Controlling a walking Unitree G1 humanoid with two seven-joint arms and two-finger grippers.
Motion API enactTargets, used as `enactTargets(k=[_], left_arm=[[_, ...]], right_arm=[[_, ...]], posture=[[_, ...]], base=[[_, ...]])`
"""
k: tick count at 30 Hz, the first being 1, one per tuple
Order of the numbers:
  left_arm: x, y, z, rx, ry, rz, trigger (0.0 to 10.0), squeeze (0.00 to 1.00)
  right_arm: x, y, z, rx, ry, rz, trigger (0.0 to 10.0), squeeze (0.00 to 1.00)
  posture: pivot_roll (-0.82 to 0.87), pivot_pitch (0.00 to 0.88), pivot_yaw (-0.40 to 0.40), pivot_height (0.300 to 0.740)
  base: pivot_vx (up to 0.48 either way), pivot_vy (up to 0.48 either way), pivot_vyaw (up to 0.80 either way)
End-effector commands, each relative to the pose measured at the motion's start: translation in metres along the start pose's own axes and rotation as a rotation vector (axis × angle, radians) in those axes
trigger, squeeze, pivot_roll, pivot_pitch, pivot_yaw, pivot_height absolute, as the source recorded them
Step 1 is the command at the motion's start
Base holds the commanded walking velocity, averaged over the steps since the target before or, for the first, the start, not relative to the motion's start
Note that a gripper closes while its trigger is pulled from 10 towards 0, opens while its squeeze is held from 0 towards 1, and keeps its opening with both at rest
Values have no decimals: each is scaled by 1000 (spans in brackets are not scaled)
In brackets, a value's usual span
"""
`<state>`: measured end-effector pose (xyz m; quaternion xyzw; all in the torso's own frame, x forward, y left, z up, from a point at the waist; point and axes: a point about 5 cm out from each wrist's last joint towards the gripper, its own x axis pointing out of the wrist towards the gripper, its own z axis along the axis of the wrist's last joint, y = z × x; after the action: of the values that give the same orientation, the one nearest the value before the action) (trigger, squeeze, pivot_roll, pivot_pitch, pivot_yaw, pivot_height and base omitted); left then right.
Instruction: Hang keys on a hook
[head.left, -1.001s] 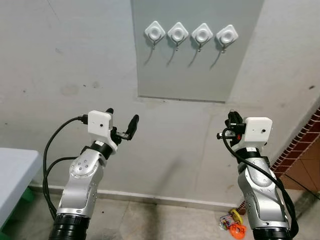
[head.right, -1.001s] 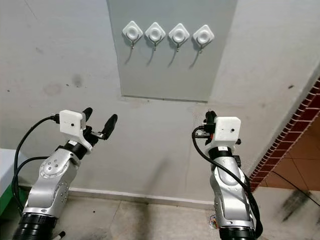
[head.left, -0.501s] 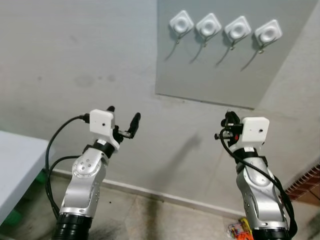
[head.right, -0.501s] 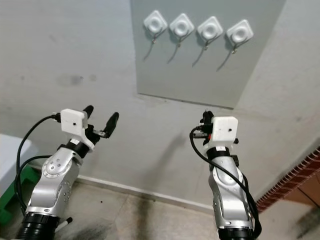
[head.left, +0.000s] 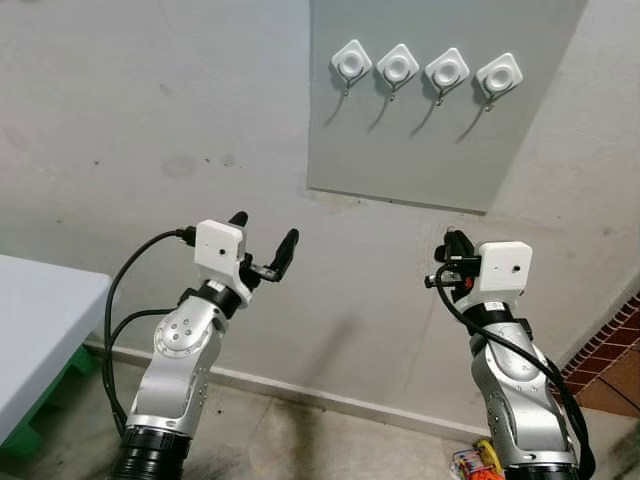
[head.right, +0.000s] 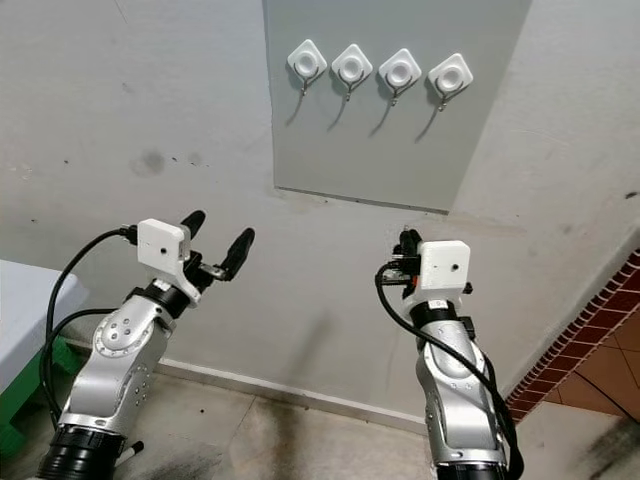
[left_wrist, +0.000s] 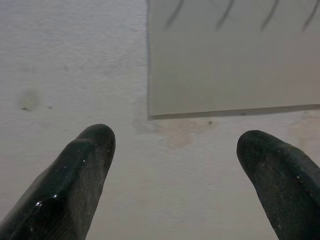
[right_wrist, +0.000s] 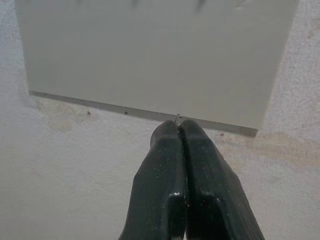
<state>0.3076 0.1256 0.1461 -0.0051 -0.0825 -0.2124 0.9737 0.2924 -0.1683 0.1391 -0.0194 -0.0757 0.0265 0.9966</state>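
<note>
Right wrist view: right hand (right_wrist: 179, 131) pressed together below the panel (right_wrist: 150, 55).

Left wrist view: the left end effector (left_wrist: 172, 185) had its two black fingers (left_wrist: 75, 185) spread wide apart, with nothing between them. Beyond the fingers stood a pale, rough wall (left_wrist: 70, 65) carrying a smooth grey panel (left_wrist: 230, 65). The panel's lower corner sat in the gap between the fingers, its bottom edge running slightly tilted. Thin curved dark streaks (left_wrist: 226, 9) marked the panel's far edge. A brownish stain (left_wrist: 182, 132) lay on the wall just beside the corner, and a faint smudge (left_wrist: 27, 99) farther off.
</note>
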Motion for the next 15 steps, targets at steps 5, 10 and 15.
enactTargets(k=[5,10,15], left_arm=[[4,-1,8,14,-22,-5,10000,0],[9,-10,16,61,-42,-74,10000,0],[16,-19,20,78,-46,-156,10000,0]], right_arm=[[0,-1,5,-1,-16,6,10000,0],[6,0,11,10,-34,24,10000,0],[19,1,20,15,-66,41,10000,0]], posture=[[-91,0,-10,740],[-82,0,-7,740],[-75,0,-3,740]], base=[[0,0,0],[0,0,0],[0,0,0]])
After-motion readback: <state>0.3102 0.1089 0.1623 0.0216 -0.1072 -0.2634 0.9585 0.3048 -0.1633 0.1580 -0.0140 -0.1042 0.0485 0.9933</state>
